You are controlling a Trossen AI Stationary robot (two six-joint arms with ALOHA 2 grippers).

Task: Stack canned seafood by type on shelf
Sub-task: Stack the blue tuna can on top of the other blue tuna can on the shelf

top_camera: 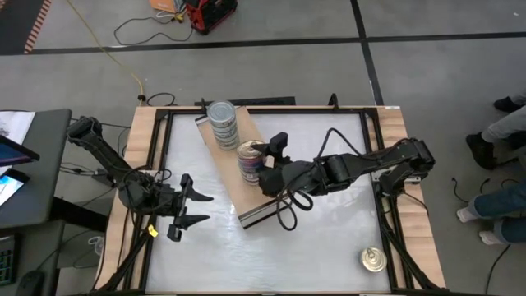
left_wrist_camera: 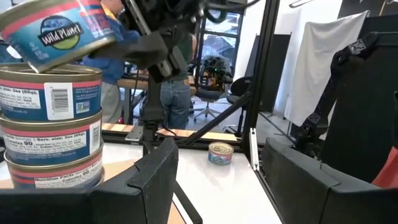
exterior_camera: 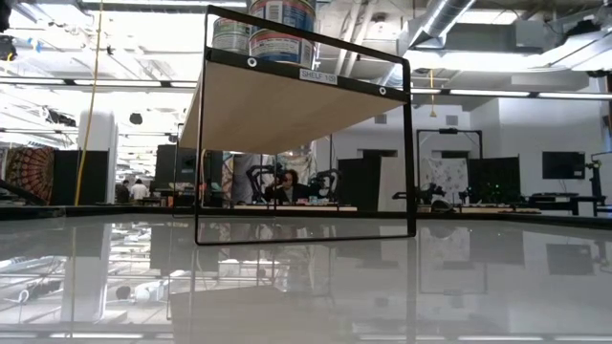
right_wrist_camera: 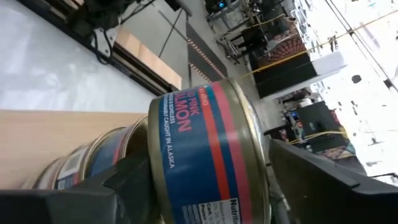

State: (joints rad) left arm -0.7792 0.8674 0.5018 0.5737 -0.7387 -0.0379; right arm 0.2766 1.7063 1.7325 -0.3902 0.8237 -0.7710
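Observation:
The shelf [top_camera: 234,185] is a light-wood board lying slantwise across the middle of the table. Two stacks of tins stand on it, one at its far end [top_camera: 222,123] and one at its middle [top_camera: 251,164]. My right gripper [top_camera: 265,163] reaches in from the right and is opening around a blue salmon tin [right_wrist_camera: 205,155] atop the middle stack [left_wrist_camera: 53,130]. My left gripper [top_camera: 197,208] hangs open near the table's left edge and holds nothing. A single gold-topped tin [top_camera: 374,261] sits on its base on the tabletop, near right. My right gripper is letting go of the salmon tin at its curved side wall [right_wrist_camera: 163,186], one finger [right_wrist_camera: 93,199] on each side. The fingers come roughly level from the table's right. The tin is tilted, its lower rim [left_wrist_camera: 37,67] on the stack's top tin and its other side raised.
The shelf board stands raised on a black frame [exterior_camera: 411,153]. A wooden frame [top_camera: 144,164] borders the white tabletop. A monitor and desk [top_camera: 25,164] sit left of the table, and seated people's legs [top_camera: 501,140] show to its right.

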